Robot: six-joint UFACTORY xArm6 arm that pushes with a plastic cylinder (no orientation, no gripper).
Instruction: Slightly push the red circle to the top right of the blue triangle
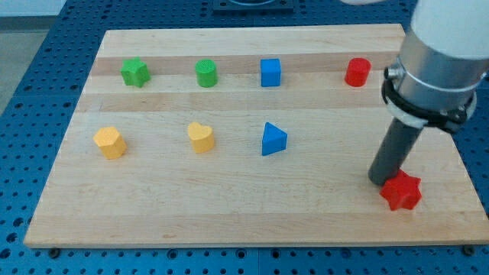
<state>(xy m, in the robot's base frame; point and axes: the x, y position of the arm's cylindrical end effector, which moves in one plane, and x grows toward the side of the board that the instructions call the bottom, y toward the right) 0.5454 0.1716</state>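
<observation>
The red circle (357, 72), a short red cylinder, stands near the board's top right. The blue triangle (273, 139) lies at the board's middle, below and left of the red circle. My tip (381, 180) rests on the board at the lower right, far below the red circle and well right of the blue triangle. It touches or nearly touches the upper left side of a red star (402, 191).
A green star (135, 72), a green circle (206, 73) and a blue cube (270, 72) line the top row. A yellow hexagon (110, 142) and a yellow heart (202, 137) sit in the lower row at left. The wooden board (229, 221) lies on a blue perforated table.
</observation>
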